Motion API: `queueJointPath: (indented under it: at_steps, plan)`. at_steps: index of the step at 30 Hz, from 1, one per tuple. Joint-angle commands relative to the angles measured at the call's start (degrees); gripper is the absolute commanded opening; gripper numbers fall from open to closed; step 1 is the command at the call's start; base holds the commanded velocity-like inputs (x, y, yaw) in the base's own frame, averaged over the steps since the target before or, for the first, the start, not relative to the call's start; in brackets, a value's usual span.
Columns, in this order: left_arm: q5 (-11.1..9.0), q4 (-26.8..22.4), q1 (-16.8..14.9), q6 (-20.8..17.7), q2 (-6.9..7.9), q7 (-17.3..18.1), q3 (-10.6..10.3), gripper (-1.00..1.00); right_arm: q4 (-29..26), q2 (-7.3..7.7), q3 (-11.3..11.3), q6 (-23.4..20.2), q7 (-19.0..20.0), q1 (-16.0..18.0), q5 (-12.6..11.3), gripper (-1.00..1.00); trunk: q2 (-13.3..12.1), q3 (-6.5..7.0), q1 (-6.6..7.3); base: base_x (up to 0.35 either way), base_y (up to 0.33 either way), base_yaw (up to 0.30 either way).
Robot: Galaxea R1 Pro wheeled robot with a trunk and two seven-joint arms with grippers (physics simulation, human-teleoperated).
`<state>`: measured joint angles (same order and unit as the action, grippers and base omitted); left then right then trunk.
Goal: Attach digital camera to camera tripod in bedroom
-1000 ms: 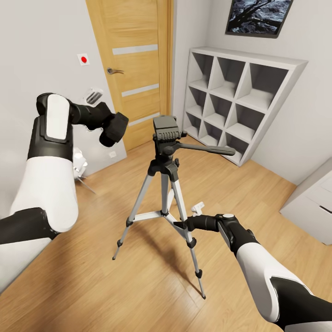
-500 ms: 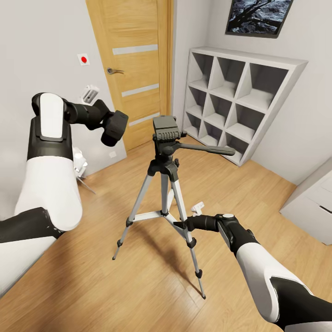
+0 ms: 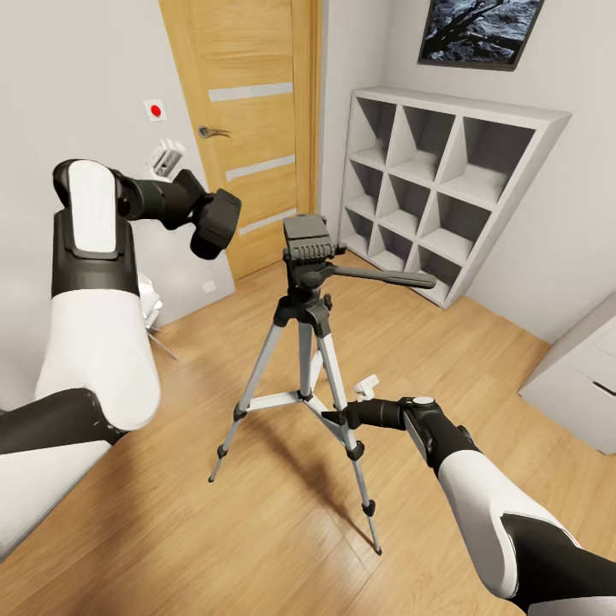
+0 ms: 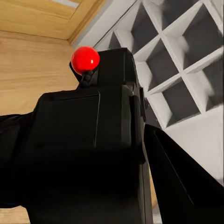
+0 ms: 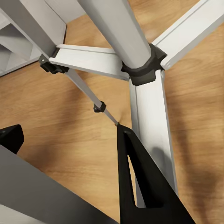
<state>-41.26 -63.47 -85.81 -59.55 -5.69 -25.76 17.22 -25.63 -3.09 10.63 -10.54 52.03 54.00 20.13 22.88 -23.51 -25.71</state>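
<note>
We hold the digital camera [image 3: 216, 223] tight in our left gripper [image 3: 205, 221], up high and off to the side of the camera tripod's [image 3: 306, 342] black top. From our left wrist we see its red dot [image 4: 85, 59] and one dark finger [image 4: 179, 179] beside it. Our right gripper [image 3: 335, 418] is low down, closed around a silver tripod leg [image 3: 342, 409]. The wood floor [image 3: 257, 530] lies under both. A white shelf [image 3: 445, 188] and a wood door [image 3: 248, 111] stand past them.

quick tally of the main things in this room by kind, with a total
digital camera: 1
camera tripod: 1
wooden door: 1
cube shelf unit: 1
framed picture: 1
total: 5
</note>
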Motion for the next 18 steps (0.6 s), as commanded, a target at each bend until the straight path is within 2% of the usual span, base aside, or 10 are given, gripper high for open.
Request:
queueJointPath:
  at_steps: [1, 9, 14, 18]
  plan:
    - [-0.6, -0.5, -0.1, -0.2, -0.15, -0.4, 0.1, -1.00, 0.6, -0.05, 0.0, -0.5, -3.9, -0.7, 3.1, -1.00, 0.0, -0.12, -0.07, 0.000, 0.000, 0.000]
    - [-0.6, -1.0, -0.1, 0.0, -0.75, -1.3, 0.0, -1.00, 0.6, -0.02, 0.0, -0.5, -3.9, -0.7, 3.1, -1.00, 0.0, -0.12, -0.07, 0.000, 0.000, 0.000]
    - [-0.2, -2.7, -0.2, 0.2, -1.82, -5.0, 0.1, -1.00, 0.6, -0.05, 0.0, -0.5, -3.9, -0.7, 3.1, -1.00, 0.0, -0.12, -0.07, 0.000, 0.000, 0.000]
    - [0.0, -4.4, -0.2, 0.4, -3.35, -8.6, 0.1, -1.00, 0.6, -0.02, 0.0, -0.5, -3.9, -0.7, 3.1, -1.00, 0.0, -0.12, -0.07, 0.000, 0.000, 0.000]
